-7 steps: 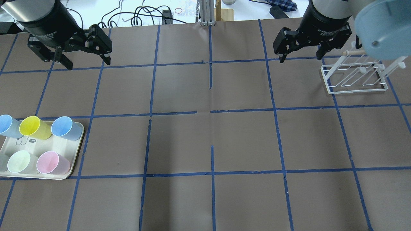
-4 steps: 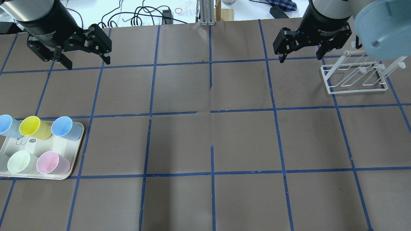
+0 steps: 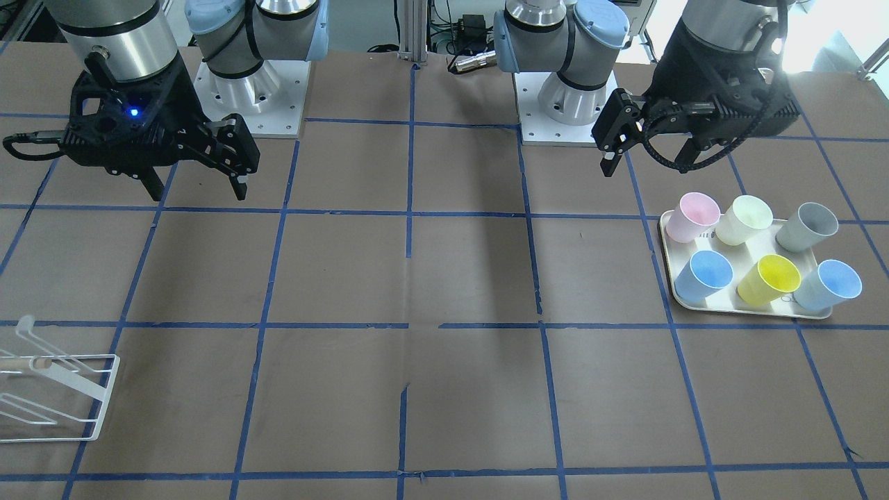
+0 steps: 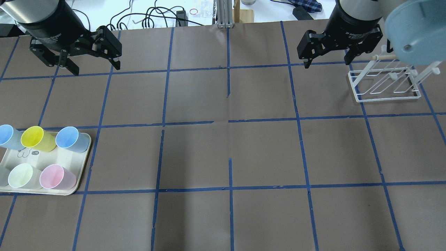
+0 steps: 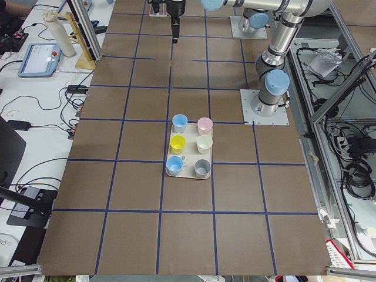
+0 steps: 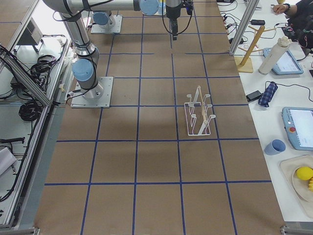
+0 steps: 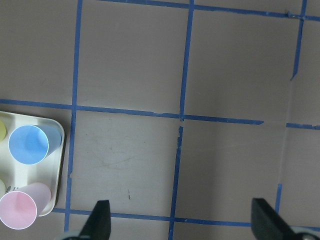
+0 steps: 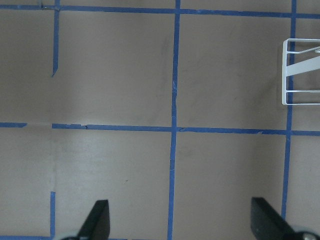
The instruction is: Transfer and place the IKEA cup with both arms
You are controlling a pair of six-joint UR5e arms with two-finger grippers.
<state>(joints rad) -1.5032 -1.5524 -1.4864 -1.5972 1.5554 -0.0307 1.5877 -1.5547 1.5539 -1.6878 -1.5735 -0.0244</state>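
Upper left of the overhead view: the left gripper (image 4: 96, 69) hangs above the brown table (image 4: 264, 153), jaws wide apart and empty. Lower left, one cream tray (image 4: 52, 158) carries six upright cups in two rows of three. Upper row: the IKEA cup (image 4: 6, 136), pale icy-blue, cut by the frame's left edge, then a yellow cup (image 4: 35, 138), then a deeper blue cup (image 4: 71, 139). Lower row: a grey cup (image 4: 2, 176), barely showing, a pale green cup (image 4: 21, 176), a pink cup (image 4: 55, 177). Upper right, the right gripper (image 4: 327, 63) hangs with jaws equally spread, holding nothing; just beside it, further right, stands one white wire rack (image 4: 386, 99)
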